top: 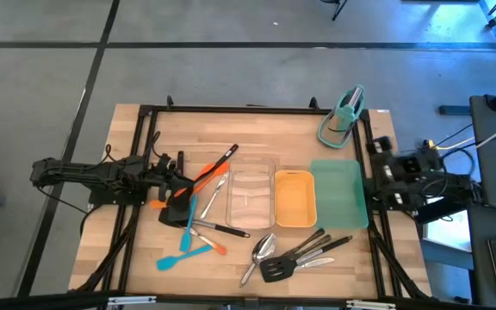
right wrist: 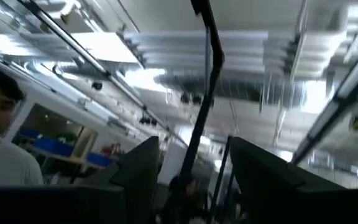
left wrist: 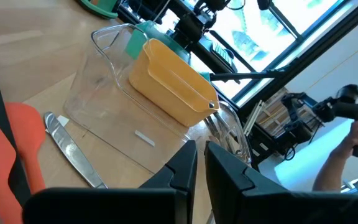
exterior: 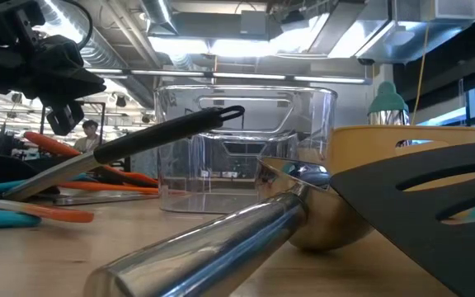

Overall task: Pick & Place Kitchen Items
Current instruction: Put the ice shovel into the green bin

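Two grippers – left gripper [top: 182, 182] shut over utensils [top: 198, 211], right gripper [right wrist: 188, 180] (mostly hidden) open

Overhead view straight down on table [top: 136, 258], low view level across it, both sharing clear tray [top: 250, 194], wrist views angled outward

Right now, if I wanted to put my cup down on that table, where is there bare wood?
Bare wood runs along the far edge of the table, behind the clear tray and left of the teal stand. The near left corner, beside the blue spatulas, is free too. It is crowded around the left pincer and where the steel spoons lie.
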Robot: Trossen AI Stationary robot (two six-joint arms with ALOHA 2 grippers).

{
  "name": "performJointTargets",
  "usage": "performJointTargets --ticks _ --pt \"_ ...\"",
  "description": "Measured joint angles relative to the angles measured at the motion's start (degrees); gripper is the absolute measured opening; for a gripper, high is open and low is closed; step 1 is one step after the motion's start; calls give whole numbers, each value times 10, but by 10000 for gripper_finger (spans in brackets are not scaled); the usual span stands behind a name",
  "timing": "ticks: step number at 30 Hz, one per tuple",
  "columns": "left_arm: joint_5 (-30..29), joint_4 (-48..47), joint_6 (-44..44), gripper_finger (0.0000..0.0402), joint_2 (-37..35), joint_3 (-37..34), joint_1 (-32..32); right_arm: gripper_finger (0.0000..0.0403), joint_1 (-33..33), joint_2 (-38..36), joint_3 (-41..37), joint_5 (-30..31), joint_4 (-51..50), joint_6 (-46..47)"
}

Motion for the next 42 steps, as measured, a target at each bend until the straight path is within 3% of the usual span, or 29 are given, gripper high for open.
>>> performJointTargets --ticks 4,11,19,26,34,39,42 --pt "0 0 0 29 0 0 0 201 0 104 30 1 -16 25" --pt "0 0 0 29 0 0 0 202 27 288 112 1 -14 146" --pt "0 0 0 29 0 0 0 202 91 415 207 1 -12 159" --pt "-3 1 -4 29 0 0 0 202 137 479 255 2 -9 160" --pt "-7 10 0 29 0 0 0 202 143 500 267 3 -8 169" --pt "-100 81 -67 29 0 0 0 202 156 500 267 3 -6 172" --pt "-111 146 -94 29 0 0 0 202 171 500 267 2 -3 153"
